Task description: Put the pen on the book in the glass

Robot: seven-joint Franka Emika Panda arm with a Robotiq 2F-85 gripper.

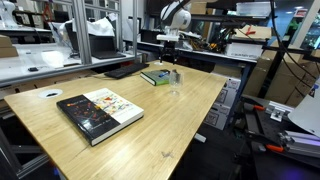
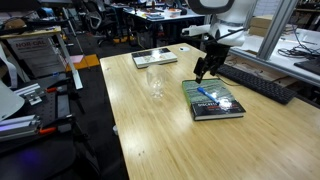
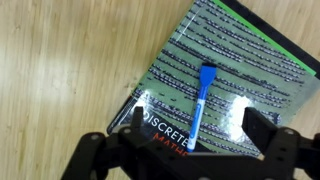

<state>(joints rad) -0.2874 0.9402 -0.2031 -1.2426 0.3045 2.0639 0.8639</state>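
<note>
The green book lies flat on the wooden table and shows in both exterior views. The blue pen lies on its cover, seen faintly in an exterior view. My gripper hovers above the book, open and empty, with its fingers on either side of the pen in the wrist view; it also shows in both exterior views. The clear glass stands upright on the table beside the book, apart from it.
A larger black-and-white book with colourful pictures lies elsewhere on the table. A black keyboard sits by the table edge past the green book. Benches and clutter surround the table.
</note>
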